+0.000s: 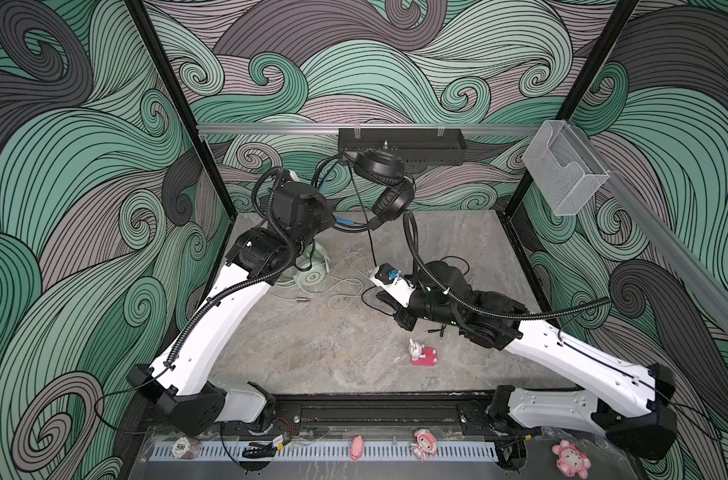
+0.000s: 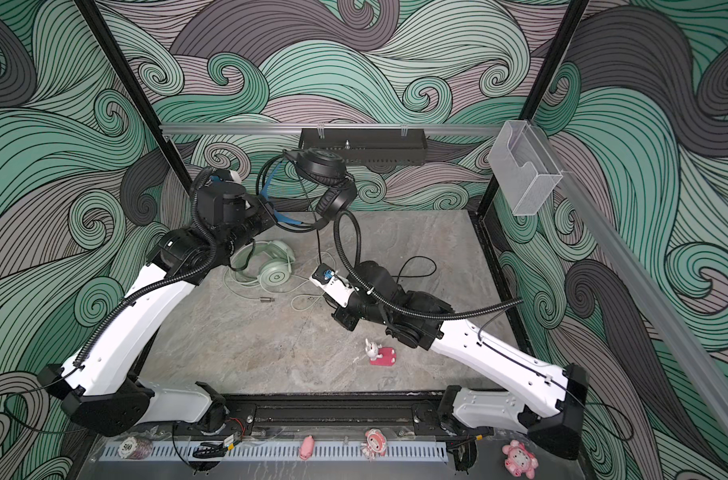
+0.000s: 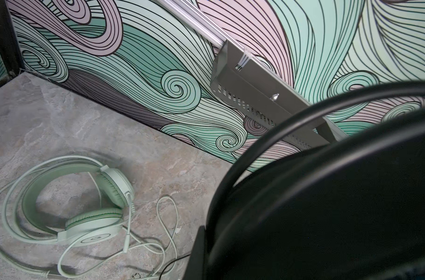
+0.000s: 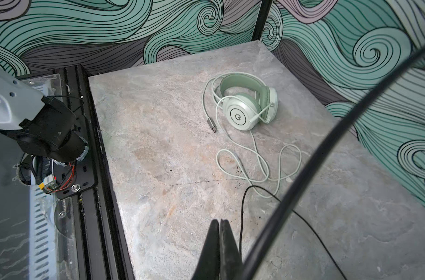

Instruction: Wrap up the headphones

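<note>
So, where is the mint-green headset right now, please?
In both top views the mint-green headset lies on the table, left of centre, beside the left arm.

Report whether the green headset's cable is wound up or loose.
Loose: the cable sprawls in open loops on the table beside the green headset.

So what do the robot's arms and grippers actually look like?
Both the left arm and right arm have glossy white shells, black joints and a ribbed black hose alongside. The right gripper is two slim black tapered fingers; a blue plug sits near its wrist.
</note>
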Controlling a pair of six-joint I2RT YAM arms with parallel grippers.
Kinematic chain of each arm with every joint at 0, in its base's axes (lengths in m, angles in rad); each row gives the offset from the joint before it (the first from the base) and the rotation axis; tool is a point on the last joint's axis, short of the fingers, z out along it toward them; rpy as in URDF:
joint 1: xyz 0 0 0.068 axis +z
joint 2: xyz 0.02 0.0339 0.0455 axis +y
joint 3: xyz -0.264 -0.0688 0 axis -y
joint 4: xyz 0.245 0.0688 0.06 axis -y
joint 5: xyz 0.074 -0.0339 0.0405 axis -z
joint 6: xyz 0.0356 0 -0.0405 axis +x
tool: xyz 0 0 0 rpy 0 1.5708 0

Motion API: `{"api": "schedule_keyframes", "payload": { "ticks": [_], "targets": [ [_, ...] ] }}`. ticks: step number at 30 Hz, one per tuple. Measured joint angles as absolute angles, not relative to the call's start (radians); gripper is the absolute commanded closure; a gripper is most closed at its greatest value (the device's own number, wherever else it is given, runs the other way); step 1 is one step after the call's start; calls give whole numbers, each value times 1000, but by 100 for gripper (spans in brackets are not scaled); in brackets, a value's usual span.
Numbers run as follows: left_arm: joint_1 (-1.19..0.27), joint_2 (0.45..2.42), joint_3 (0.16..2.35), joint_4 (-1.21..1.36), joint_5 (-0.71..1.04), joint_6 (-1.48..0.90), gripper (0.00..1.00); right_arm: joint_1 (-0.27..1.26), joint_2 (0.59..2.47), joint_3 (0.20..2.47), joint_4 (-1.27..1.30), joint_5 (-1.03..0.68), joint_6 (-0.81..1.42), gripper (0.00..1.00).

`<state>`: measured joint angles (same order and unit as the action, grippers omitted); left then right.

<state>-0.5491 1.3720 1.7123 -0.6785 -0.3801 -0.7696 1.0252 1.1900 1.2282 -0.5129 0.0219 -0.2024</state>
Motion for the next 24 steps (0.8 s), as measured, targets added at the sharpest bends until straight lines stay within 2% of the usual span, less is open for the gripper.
{"api": "schedule_keyframes", "payload": {
  "ticks": [8, 18, 24],
  "targets": [
    [-565, 1380, 1618, -659, -514, -636, 100, 1045, 1291, 1438, -643, 115, -249, 100],
    [-675, 1370, 1491, -601, -706, -318, 100, 1045, 1412, 1643, -805, 172, -312, 100],
    [-731, 1363, 1485, -567, -740, -159, 100, 1051, 1454, 1727, -877, 205, -367, 100]
  ]
}}
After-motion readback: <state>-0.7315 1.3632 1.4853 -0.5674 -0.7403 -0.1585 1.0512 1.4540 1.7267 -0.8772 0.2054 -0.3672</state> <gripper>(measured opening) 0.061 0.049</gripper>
